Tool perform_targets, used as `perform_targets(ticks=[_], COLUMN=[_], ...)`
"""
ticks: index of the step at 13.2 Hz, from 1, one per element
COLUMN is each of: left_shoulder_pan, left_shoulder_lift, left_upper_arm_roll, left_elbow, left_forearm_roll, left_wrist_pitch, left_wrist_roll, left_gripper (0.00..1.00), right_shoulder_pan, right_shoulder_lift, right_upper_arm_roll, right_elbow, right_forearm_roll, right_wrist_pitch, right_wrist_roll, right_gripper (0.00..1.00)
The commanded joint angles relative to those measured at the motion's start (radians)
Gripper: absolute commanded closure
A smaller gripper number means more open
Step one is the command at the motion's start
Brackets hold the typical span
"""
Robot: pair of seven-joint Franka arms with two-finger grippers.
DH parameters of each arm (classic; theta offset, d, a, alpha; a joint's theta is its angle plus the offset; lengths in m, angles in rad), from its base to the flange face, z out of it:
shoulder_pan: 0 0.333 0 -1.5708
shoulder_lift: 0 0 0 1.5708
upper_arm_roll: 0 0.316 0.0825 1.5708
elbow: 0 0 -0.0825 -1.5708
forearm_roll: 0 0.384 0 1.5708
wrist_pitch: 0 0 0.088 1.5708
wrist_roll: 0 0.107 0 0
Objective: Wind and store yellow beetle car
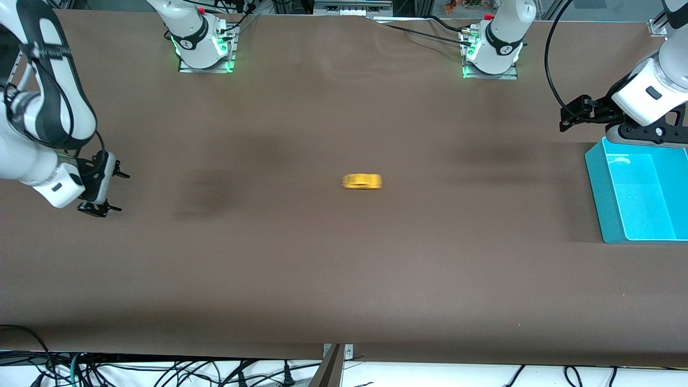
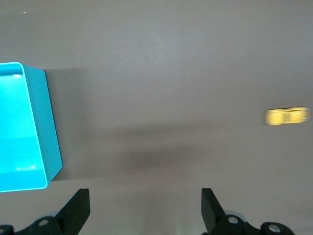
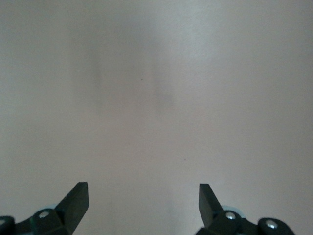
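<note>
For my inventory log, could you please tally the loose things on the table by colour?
Yellow: 1, the yellow beetle car, mid-table, blurred.
Turquoise: 1, the open bin at the left arm's end of the table.
Total: 2.

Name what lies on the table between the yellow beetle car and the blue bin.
Nothing: the left wrist view shows only bare brown table between the yellow beetle car and the blue bin.

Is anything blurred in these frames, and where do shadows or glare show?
Front view: the car is smeared sideways while the table and bin stay sharp; soft dark shadow patches lie on the table. Left wrist view: the car is streaked again; the bin casts a shadow and its inside glares bright. Right wrist view: only faint shadows on bare table, nothing blurred.
</note>
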Motion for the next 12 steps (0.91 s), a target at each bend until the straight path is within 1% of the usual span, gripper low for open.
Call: perform_targets(ticks=[1, 3, 8, 11, 12], left_shoulder_pan=[-0.003, -0.003, -0.001, 0.0, 0.0], left_shoulder_lift=[0.015, 0.015, 0.015, 0.015, 0.015], left_upper_arm_roll=[-0.003, -0.003, -0.002, -0.002, -0.002], left_elbow=[0.034, 0.034, 0.034, 0.032, 0.032], left_forearm_roll=[0.018, 0.017, 0.017, 0.017, 0.017], left_wrist_pitch=[-0.024, -0.024, -0.024, -0.028, -0.028], left_wrist_roll=[-0.002, -0.002, 0.001, 0.015, 0.05], left_gripper=[0.0, 0.0, 0.0, 0.0, 0.0], right_shoulder_pan=[0.023, 0.055, 0.129, 0.175, 0.196], right_shoulder_lift=[-0.092, -0.138, -0.286, -0.338, -0.355], right_upper_arm_roll=[0.016, 0.016, 0.012, -0.033, -0.048], right_elbow=[0.041, 0.07, 0.101, 0.115, 0.117], right_forearm_roll=[-0.027, -0.037, -0.066, -0.057, -0.057], right_wrist_pitch=[-0.113, -0.154, -0.251, -0.256, -0.282], right_wrist_roll=[0.142, 0.208, 0.407, 0.568, 0.622], right_gripper=[0.0, 0.0, 0.0, 0.0, 0.0])
